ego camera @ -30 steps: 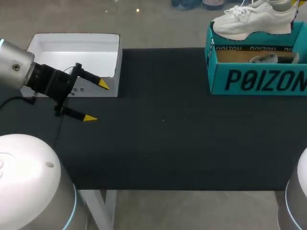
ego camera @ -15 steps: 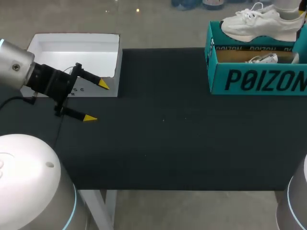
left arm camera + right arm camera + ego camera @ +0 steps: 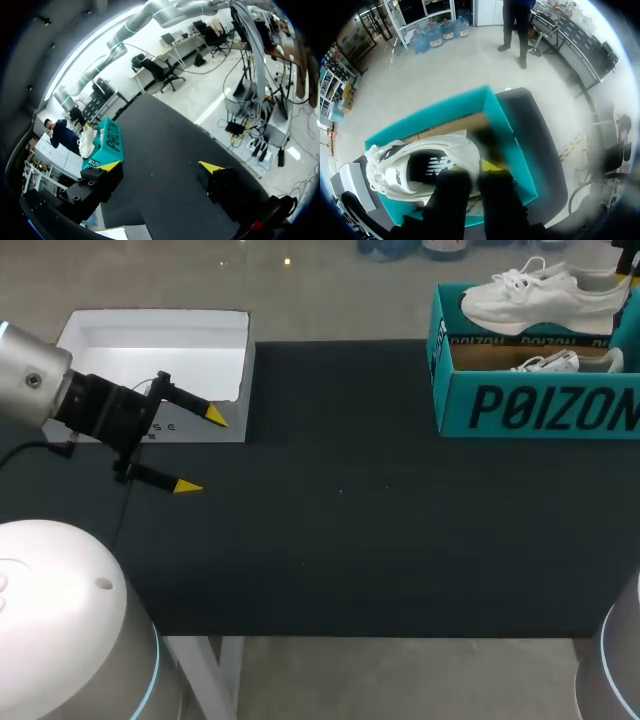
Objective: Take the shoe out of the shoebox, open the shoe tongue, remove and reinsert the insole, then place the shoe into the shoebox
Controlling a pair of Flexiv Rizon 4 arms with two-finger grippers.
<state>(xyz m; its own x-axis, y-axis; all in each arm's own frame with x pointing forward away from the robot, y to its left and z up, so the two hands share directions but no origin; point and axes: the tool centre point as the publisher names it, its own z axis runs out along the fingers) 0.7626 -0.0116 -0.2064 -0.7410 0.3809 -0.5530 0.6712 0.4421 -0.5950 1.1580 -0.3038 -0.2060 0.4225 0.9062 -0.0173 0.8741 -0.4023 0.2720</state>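
A white shoe (image 3: 545, 300) hangs over the teal shoebox (image 3: 540, 405) at the table's far right. In the right wrist view my right gripper (image 3: 472, 172) is shut on the heel end of the white shoe (image 3: 420, 167), above the box's open inside (image 3: 470, 125). A second white shoe (image 3: 548, 362) lies inside the box. My left gripper (image 3: 192, 452) stands open at the left of the table with nothing between its fingers. From the left wrist view, my left gripper (image 3: 160, 167) faces across the dark table toward the shoebox (image 3: 107, 145).
The white box lid (image 3: 155, 345) lies at the far left, just behind my left gripper. A dark mat (image 3: 350, 510) covers the table between the lid and the shoebox.
The held shoe has shifted to the right and settled a little lower over the box. The left arm has not moved.
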